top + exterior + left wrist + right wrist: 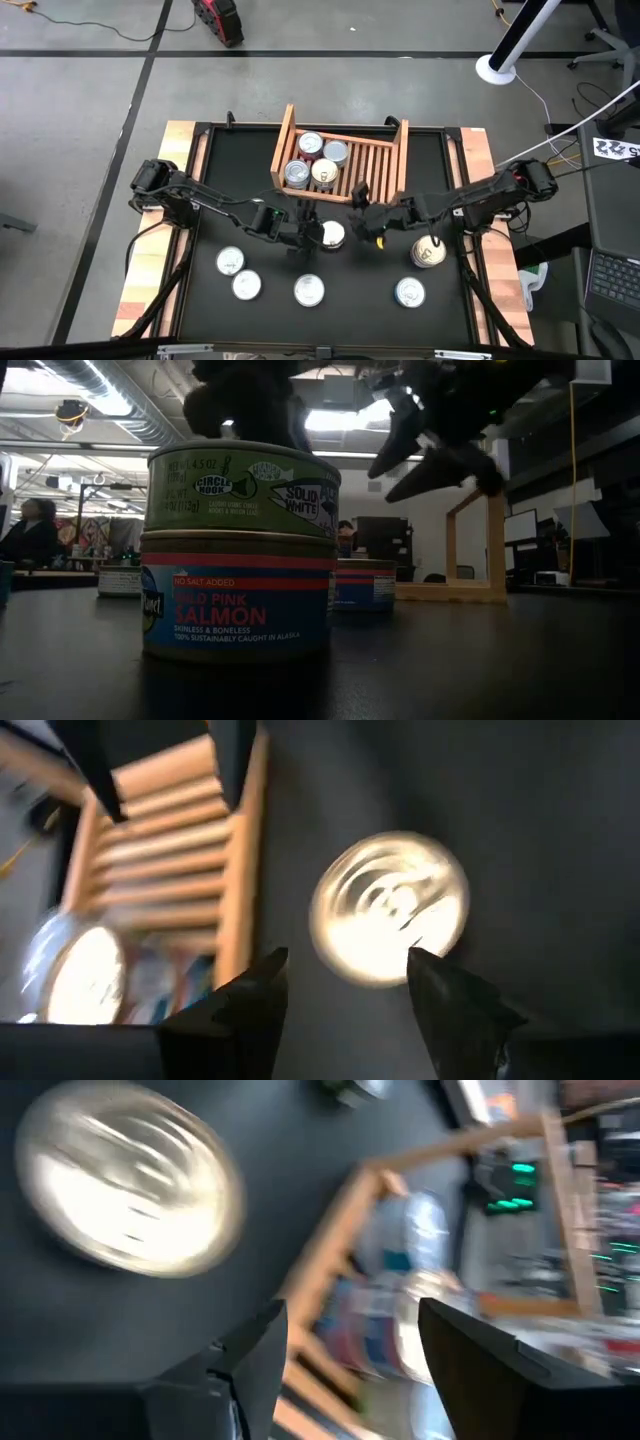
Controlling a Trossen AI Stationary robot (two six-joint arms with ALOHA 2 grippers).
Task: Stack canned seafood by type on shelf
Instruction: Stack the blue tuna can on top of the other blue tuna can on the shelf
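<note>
Four tins (316, 160) sit inside the wooden shelf (400, 160), grouped at its left end, lids up; from above I cannot tell whether any rest on others. Six more tin positions lie on the black table (430, 160) outside it: four in a loose row along the near edge, one larger-looking lid (429, 252) to the right, and one tin (332, 235) between my two grippers, just in front of the shelf's open side.

My left gripper (306, 232) hangs beside that middle tin, its fingers (240, 1010) spread and holding nothing; the left wrist view shows the round lid (390, 908) lying ahead of them, apart from both tips.

My right gripper (368, 226) hangs on the tin's other side, near the shelf's front edge, fingers (245, 1360) likewise parted and empty, with a lid (130, 1190) off to one side.

At table height, a green-labelled solid white tin (243, 488) stands squarely on a blue-and-red pink salmon tin (238, 600). Which position on the table this pair occupies is uncertain, probably the larger-looking lid to the right.
</note>
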